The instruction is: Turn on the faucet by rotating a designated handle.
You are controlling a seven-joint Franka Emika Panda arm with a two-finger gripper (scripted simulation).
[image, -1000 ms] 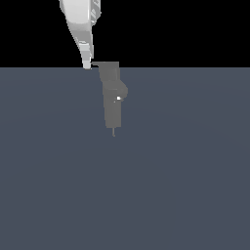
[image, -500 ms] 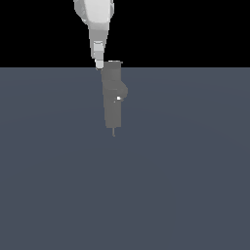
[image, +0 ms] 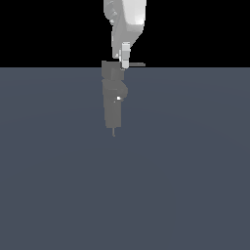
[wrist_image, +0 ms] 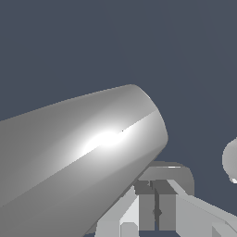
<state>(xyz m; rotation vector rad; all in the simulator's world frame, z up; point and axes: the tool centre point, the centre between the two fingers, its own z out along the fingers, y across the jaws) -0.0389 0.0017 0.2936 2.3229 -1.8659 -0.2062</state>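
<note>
Item: faucet (image: 113,105), matte grey, upright at counter (image: 185,171) centre-top; white dot on its bulge.
Item: handle (image: 136,64), thin bar jutting from the faucet's top toward 3 o'clock in the exterior view.
Item: hand (image: 125,62), at the faucet's 12 o'clock, touching or just beside the bar's inner end; we cannot tell whether it is clenched or released.
Handling note: we judge the push should land farther out along the bar, sweeping steadily around the column, low enough not to slip over.
</note>
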